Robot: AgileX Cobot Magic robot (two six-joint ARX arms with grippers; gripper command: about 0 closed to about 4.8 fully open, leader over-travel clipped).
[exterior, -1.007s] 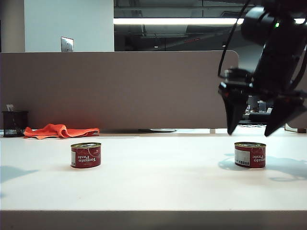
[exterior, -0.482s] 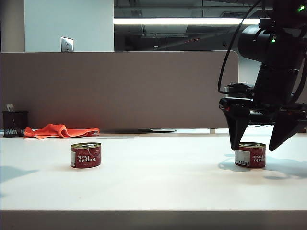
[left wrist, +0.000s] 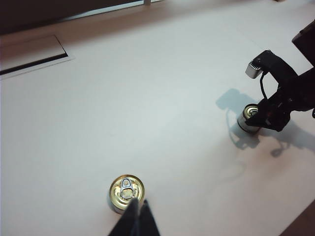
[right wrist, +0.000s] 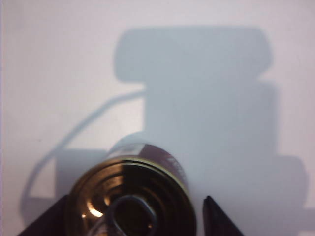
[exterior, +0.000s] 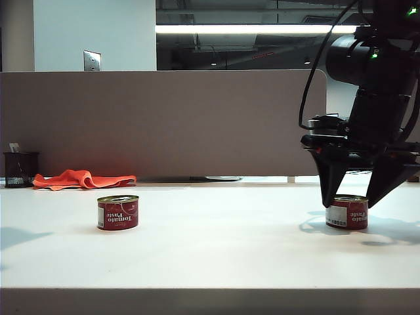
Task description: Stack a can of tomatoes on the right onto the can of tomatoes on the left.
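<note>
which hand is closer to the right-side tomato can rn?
Right. The right hand straddles the right tomato can, fingers either side. The left hand is far off, high above the table.

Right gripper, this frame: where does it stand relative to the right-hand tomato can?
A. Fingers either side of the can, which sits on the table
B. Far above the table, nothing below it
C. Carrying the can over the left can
A: the right gripper straddles the right can, which sits on the table; the left can stands bare.

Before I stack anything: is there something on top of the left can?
Nothing rests on the left can; its pull-tab lid shows bare in the left wrist view. The right tool straddles the right can. Neither can's underside is visible.
</note>
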